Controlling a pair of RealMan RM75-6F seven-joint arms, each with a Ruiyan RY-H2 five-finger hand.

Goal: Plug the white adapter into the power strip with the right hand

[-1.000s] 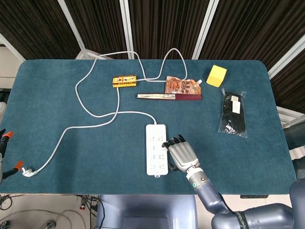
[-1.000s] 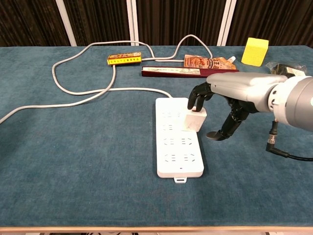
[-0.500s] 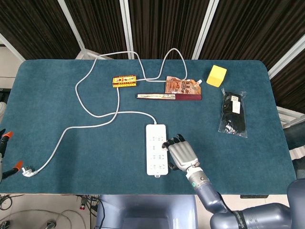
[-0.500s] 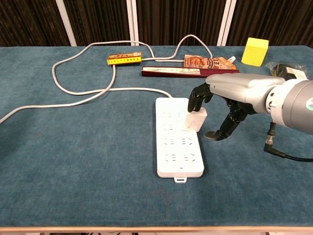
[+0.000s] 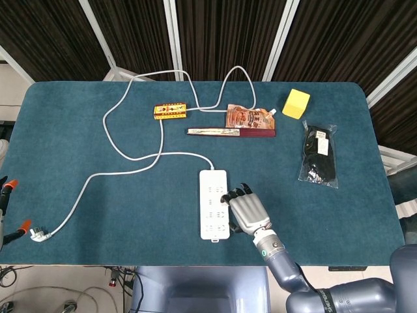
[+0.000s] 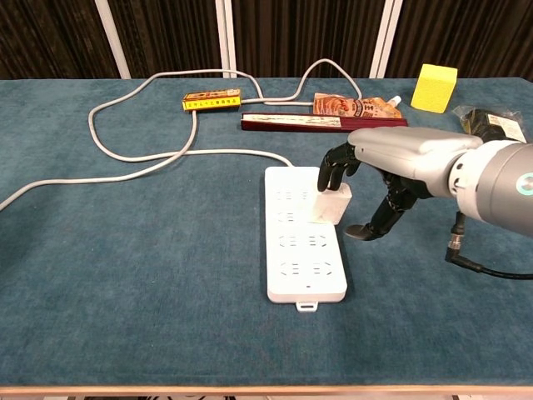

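The white power strip (image 5: 214, 203) (image 6: 304, 250) lies lengthwise at the table's near middle, its cable (image 5: 130, 156) looping away to the left and back. The white adapter (image 6: 334, 206) stands on the strip's right side, at the second row of sockets. My right hand (image 5: 246, 210) (image 6: 391, 158) reaches in from the right. Its fingertips (image 6: 333, 172) press on the adapter's top and its thumb (image 6: 366, 229) curls low beside the adapter's right face. In the head view the hand hides the adapter. My left hand shows only at the head view's left edge.
At the back lie a yellow box (image 5: 170, 111), a sauce pouch (image 5: 249, 117), a long dark red box (image 5: 231, 132) and a yellow cube (image 5: 296, 103). A black bagged item (image 5: 319, 155) sits at the right. The cable's plug (image 5: 39, 233) lies near the front left edge.
The adapter has stayed as it was on the strip. My right hand has stayed nearly in place.
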